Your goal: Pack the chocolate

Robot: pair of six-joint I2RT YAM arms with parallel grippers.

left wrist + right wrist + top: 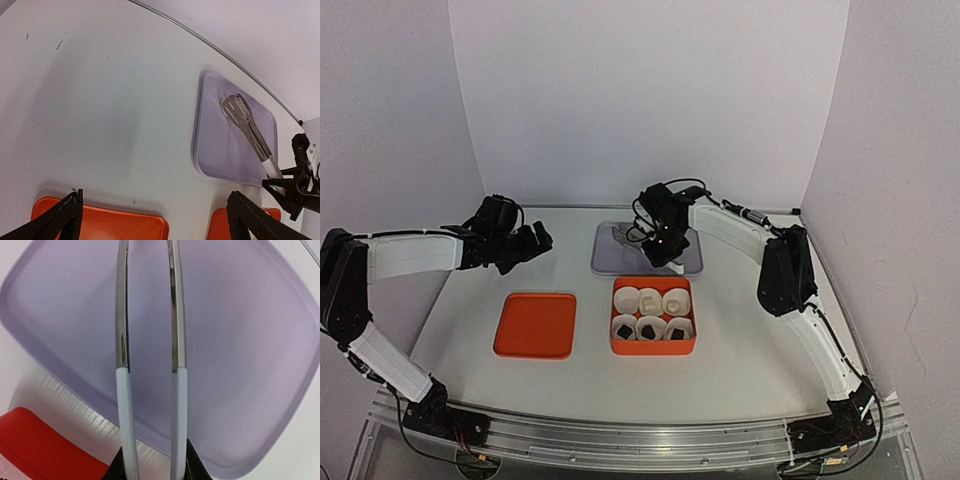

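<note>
Chocolate [648, 328] sits in paper cups [626, 289] inside the orange box [653, 349]; right gripper [665, 255] pinches tongs [247, 125] at the tray [215, 147]; left gripper [540, 240] gapes wide, empty.

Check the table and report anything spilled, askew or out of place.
Nothing stands out. The orange box holds six upright cups, dark chocolate in the front three; the orange lid lies flat beside it; the right gripper holds the tongs over the purple tray.

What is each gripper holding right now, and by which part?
The right gripper holds the metal tongs by their pale handle end, over the purple tray. The left gripper is open and holds nothing.
</note>
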